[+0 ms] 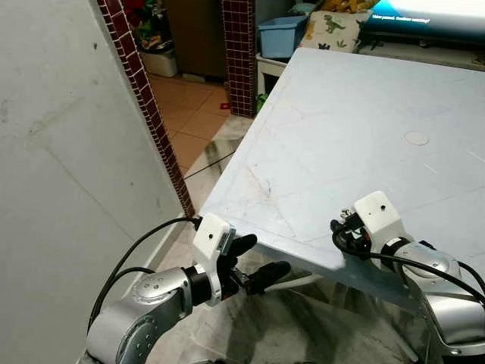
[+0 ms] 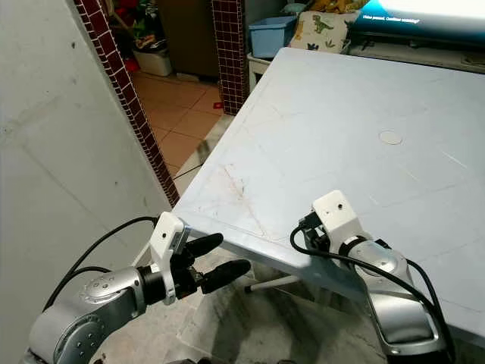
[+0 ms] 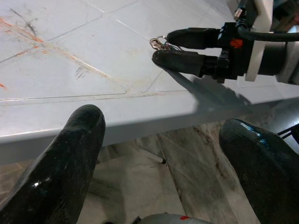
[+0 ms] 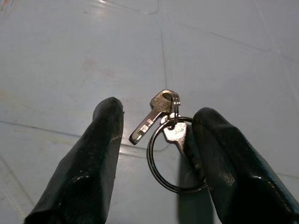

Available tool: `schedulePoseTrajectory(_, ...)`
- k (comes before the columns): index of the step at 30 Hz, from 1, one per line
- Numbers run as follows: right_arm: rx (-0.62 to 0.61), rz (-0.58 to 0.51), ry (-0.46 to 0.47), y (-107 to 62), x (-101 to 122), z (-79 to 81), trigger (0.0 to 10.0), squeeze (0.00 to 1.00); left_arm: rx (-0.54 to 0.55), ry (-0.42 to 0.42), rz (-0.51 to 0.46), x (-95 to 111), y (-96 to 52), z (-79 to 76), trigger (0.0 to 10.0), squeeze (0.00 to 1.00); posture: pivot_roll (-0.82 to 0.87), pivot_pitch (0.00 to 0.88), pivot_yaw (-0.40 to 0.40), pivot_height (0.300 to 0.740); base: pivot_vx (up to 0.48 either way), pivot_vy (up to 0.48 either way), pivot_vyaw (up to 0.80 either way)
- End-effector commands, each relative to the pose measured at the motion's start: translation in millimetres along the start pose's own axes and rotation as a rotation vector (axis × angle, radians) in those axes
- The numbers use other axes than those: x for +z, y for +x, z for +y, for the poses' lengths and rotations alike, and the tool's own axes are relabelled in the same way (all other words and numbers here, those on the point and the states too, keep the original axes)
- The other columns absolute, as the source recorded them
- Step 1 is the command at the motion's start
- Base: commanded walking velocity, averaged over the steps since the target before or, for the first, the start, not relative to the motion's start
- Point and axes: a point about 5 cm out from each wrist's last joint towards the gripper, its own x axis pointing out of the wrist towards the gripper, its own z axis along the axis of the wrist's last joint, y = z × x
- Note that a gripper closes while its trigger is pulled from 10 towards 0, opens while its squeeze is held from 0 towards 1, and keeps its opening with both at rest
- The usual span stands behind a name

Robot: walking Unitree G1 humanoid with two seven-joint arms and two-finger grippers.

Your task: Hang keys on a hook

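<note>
A small bunch of silver keys (image 4: pixel 161 105) on a dark ring (image 4: pixel 156 175) lies on the pale grey table (image 1: pixel 341 136), near its front edge. My right gripper (image 4: pixel 160 112) reaches over that edge with its two black fingers either side of the keys, open and not closed on them. The left wrist view shows the keys (image 3: pixel 160 43) at the tips of those fingers. My left gripper (image 1: pixel 267 255) hangs open just above and in front of the table's front edge, nothing between its fingers.
A plain grey wall (image 1: pixel 61 152) with a red brick edge (image 1: pixel 151 114) stands close on the left. Beyond are a brick pillar (image 1: pixel 239 53), a blue bin (image 1: pixel 282 34) and orange floor tiles (image 1: pixel 193 106). A screen (image 1: pixel 424 19) sits at the table's far end.
</note>
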Motion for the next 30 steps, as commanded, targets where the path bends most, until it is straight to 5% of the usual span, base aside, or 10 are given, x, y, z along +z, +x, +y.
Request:
schedulePoseTrajectory(1,-0.011,0.02,0.008,1.8,-5,-5.1,10.0,0.0,0.002,0.008,0.012,-1,-1.3,1.8,10.0,0.0,-0.07,0.119,0.097,0.74,0.0,0.0,0.0)
schedulePoseTrajectory(12,-0.018,0.013,0.001,6.1,-7,-14.4,10.0,0.0,0.0,0.009,0.017,-1,-1.3,1.4,10.0,0.0,-0.06,0.121,0.098,0.74,0.0,0.0,0.0)
schedulePoseTrajectory(13,-0.015,0.013,0.004,6.4,-7,-14.3,7.5,0.0,0.0,0.009,0.018,-1,-1.3,1.4,10.0,0.0,-0.06,0.121,0.098,0.74,0.0,0.0,0.0)
schedulePoseTrajectory(15,-0.014,0.014,0.008,6.3,-8,-14.7,7.5,0.0,-0.001,0.01,0.017,-1,-1.7,0.9,10.0,0.0,-0.06,0.125,0.1,0.74,0.0,0.0,0.0)
schedulePoseTrajectory(16,-0.009,0.022,0.018,6.6,-10,-15.0,1.9,0.0,-0.001,0.01,0.019,-1,-1.9,0.8,10.0,0.0,-0.06,0.125,0.1,0.74,0.0,0.0,0.0)
schedulePoseTrajectory(17,-0.007,0.027,0.029,6.8,-12,-15.2,0.0,0.0,-0.001,0.01,0.02,-1,-1.9,0.9,10.0,0.0,-0.06,0.125,0.1,0.74,0.0,0.0,0.0)
schedulePoseTrajectory(30,0.045,0.05,0.088,8.0,-23,-8.3,0.0,0.0,-0.002,0.009,0.02,-2,-1.8,-0.1,10.0,0.0,-0.06,0.124,0.097,0.74,0.0,0.0,0.0)
